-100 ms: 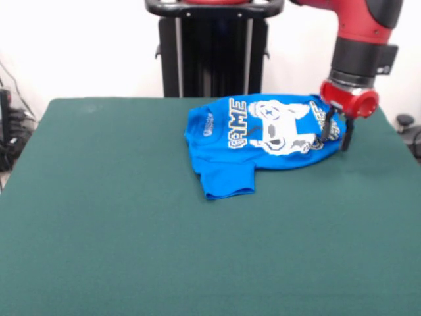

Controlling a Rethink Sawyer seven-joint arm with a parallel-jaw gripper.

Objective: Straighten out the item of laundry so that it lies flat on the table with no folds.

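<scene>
Surface [131,237], one: green cloth-covered top, bare across its near half and its left side.

Shirt [263,131], one: small, bright blue, short-sleeved, lying toward the far right of the surface. Not flat: the cloth is bunched and rounded, the white pixel print and the pale lettering are creased, and only the letters "AME" read clearly. One sleeve [227,179] sticks out toward the near side; the rest of the body lies behind it, up to near the far edge.

Hand [337,133], one: black, hanging from a red wrist [350,99], set at the shirt's right edge with its tips down on or just above the cloth. Two dark fingers [346,133] show with a wide gap between them, the blue edge at that gap; they do not pinch the cloth.

Stand [214,49], one: black, upright behind the far edge.
</scene>
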